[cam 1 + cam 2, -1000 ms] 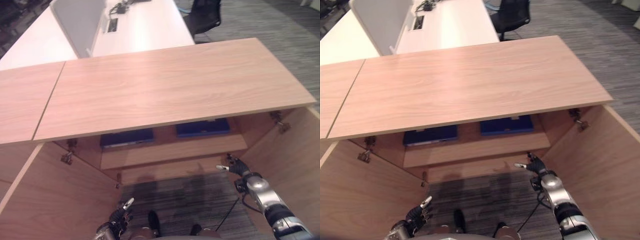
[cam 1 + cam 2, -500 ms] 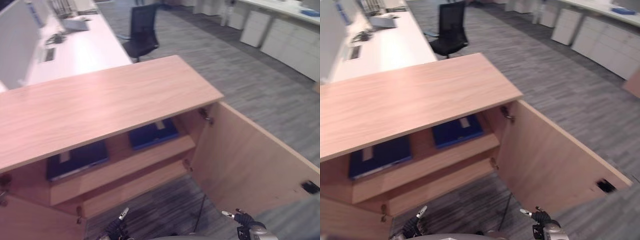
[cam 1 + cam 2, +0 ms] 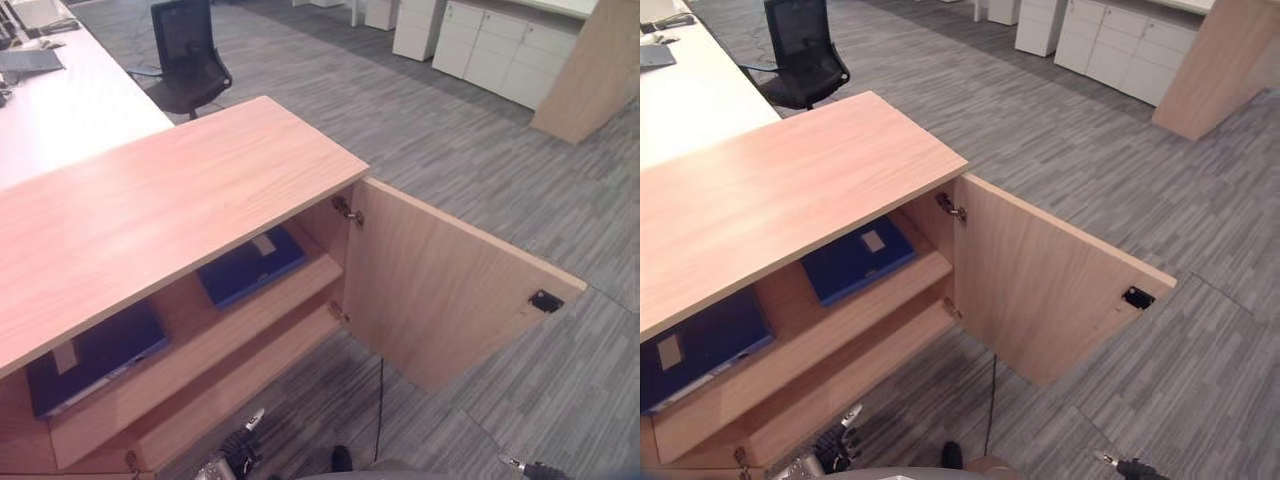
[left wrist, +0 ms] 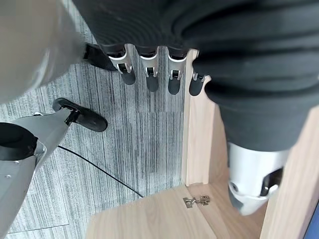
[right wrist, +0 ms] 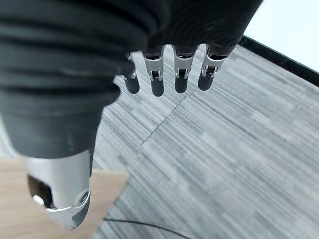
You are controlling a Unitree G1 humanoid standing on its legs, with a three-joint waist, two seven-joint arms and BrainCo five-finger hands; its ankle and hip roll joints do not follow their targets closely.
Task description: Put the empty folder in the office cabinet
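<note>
- Grey striped carpet (image 3: 470,150) covers the office floor; a wooden cabinet (image 3: 150,200) stands on it with its right door (image 3: 440,285) swung wide open.
- Two dark blue folders lie flat on the cabinet's upper shelf (image 3: 270,305), under the top panel.
- Right folder (image 3: 250,268): near the shelf's right end, close to the door hinge, with a pale label on its cover.
- Left folder (image 3: 90,355): toward the shelf's left end, well apart from the first, also with a pale label.
- Cannot tell which of the two is the empty one.
- Lower shelf (image 3: 240,375) sits below and in front of the upper one.
- Left robot hand (image 4: 149,69): low, in front of the cabinet's bottom edge; fingers straight and relaxed, holding nothing. It hangs over carpet beside a wooden panel edge.
- Right robot hand (image 5: 169,74): low at the right, over bare carpet, well clear of the door; fingers straight, holding nothing.
- Black office chair (image 3: 190,55) stands beyond the cabinet, beside a white surface (image 3: 60,105).
- White drawer units (image 3: 480,50) line the far side of the room.
</note>
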